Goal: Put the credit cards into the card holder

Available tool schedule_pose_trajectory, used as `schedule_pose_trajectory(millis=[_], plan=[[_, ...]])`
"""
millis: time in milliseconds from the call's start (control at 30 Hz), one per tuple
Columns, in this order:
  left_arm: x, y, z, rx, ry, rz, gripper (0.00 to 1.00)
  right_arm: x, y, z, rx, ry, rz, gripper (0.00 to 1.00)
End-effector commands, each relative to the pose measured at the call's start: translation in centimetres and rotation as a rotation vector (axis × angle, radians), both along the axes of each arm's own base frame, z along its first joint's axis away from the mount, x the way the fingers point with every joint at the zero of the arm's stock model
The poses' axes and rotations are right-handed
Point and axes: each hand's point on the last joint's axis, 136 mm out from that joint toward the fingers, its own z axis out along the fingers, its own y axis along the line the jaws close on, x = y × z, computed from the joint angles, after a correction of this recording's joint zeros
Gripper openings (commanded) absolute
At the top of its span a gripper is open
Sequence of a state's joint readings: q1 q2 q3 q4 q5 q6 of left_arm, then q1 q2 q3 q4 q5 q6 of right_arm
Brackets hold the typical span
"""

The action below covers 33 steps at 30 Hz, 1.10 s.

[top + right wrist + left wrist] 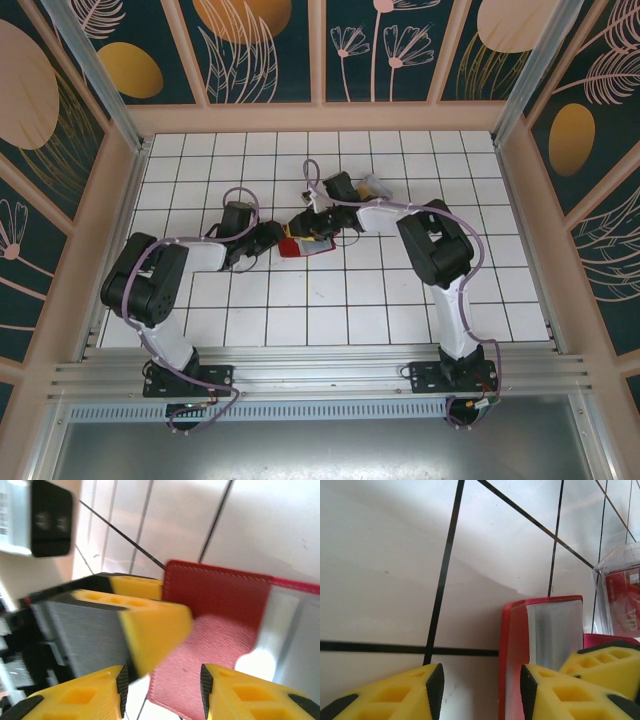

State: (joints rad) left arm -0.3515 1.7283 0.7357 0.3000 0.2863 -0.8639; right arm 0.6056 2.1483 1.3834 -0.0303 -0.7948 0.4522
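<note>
card holder (pixel 303 247): about mid-surface (pixel 330 320), between the tips of the two arms, looks opened out.
look: red, grained leather-like skin with a stitched edge. Inside is a shiny grey panel (pixel 555 630); window or card, can't tell.
credit cards (pixel 626 607): one red card seen through the wall of the clear box (pixel 615 562), just beside the holder. Any others are too small to make out.
left fingers (pixel 415 690): released and spread, bare surface between them. The holder's red edge sits right at one inner pad, nothing clamped.
right fingers (pixel 250 695): apart. A holder corner lies in the gap with bare surface next to it, so by my read it isn't pinched. One finger is over the holder in the left wrist view; contact can't be told.
handling, holder: probably light and floppy, likely to fold shut or skid if nudged. Best to pin one flap down while loading.
handling, cards: thin, stiff and slick, awkward to lift when lying flat. Take a card by an edge and slide it in edge-first.
risk: a card could slip from the pads, or the holder could shift at insertion.
</note>
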Motion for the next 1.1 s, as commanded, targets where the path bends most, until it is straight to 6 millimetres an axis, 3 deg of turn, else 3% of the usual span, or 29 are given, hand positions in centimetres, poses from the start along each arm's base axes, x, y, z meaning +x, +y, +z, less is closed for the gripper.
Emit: schedule_pose_trajectory(millis=[0,100,233,367,467,567,800,1067], plan=[[-0.4,0.7,0.7,0.053,-0.003,-0.001,0.47,0.8,-1.0,1.6,-0.056,-0.077,-0.042,0.45],[-0.6,1.0,0.6,0.071,0.008,0.003,0.48,2.2,-3.1,2.3,-0.148,-0.142,-0.114,0.45],[-0.8,1.3,1.4,0.081,-0.008,0.002,0.48,2.7,-5.2,2.5,-0.218,-0.179,-0.162,0.45],[-0.7,0.9,2.3,0.109,-0.032,-0.026,0.48,2.4,-6.3,1.9,-0.268,-0.185,-0.179,0.45],[-0.7,0.8,2.4,0.133,-0.035,-0.035,0.48,2.6,-7.2,0.4,-0.329,-0.175,-0.196,0.45],[-0.9,0.3,1.6,0.136,-0.017,-0.053,0.45,2.6,-7.2,-0.7,-0.343,-0.158,-0.19,0.45],[-1.5,-0.2,-0.4,0.13,0.028,-0.078,0.21,2.9,-7.3,-2.3,-0.385,-0.148,-0.186,0.45],[-1.5,-0.4,-0.5,0.119,0.025,-0.08,0.14,2.4,-7.4,-3.5,-0.422,-0.135,-0.169,0.46]])
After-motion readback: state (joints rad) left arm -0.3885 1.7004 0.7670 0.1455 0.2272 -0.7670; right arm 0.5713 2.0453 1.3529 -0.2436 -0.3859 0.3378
